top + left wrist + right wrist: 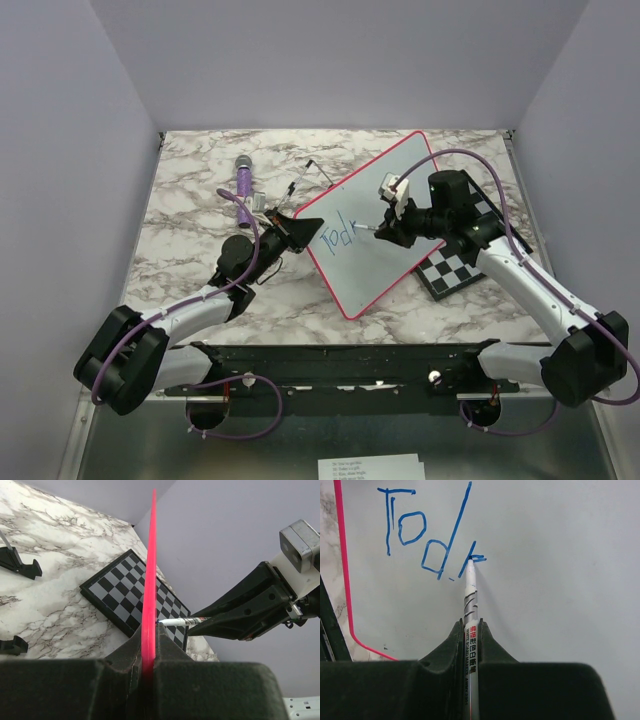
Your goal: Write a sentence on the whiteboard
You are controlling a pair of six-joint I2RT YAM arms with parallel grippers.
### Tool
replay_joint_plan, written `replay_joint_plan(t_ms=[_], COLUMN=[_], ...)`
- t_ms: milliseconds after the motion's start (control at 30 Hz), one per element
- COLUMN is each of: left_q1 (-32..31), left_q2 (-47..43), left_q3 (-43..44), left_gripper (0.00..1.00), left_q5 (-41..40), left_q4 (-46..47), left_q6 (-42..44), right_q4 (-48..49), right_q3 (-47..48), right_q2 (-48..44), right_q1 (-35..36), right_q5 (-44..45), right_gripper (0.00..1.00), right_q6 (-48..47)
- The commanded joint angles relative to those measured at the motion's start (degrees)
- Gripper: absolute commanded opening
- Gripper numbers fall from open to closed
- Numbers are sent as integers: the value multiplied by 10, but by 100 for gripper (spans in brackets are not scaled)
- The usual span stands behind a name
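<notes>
Pinched shut on a white marker [470, 600] at the right end effector [470, 630], tip touching the whiteboard [400, 190] on the last blue stroke of the sentence [338, 236] (reading "Tod" plus a half-made letter).

Clamped narrow on the whiteboard's pink-red rim at the left end effector [303, 228], just beside the first letter, steadying that end.

Held skewed above the marble surface [200, 190], long axis running from the held end away toward the far right, writing line following the same axis. Partly over a chessboard [455, 270] at the whiteboard's right corner.

Standing well off square to the whiteboard's face, going by the marker in the top external view.

Judged from this: onward onto blank white just past the tip, farther along the long axis, away from the held rim and toward the right arm's own side. Plenty of bare whiteboard in that direction. Clearly work for the right arm, already on the spot, with the left needed only as an anchor.
</notes>
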Motion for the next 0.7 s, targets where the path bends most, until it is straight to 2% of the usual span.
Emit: replay_joint_plan(t_ms=[0,667], left_q1=[-2,-2], left_q2=[-7,-15], left_q3=[18,12], left_gripper=[0,0], left_q5=[18,16], left_q4=[97,94], left_q6=[-10,-9], right_q4=[-27,-43], right_q3=[0,-26], right_q2=[10,-17], right_q1=[0,-1], right_q5=[-29,29], right_gripper=[0,0], right_q6=[-26,-36])
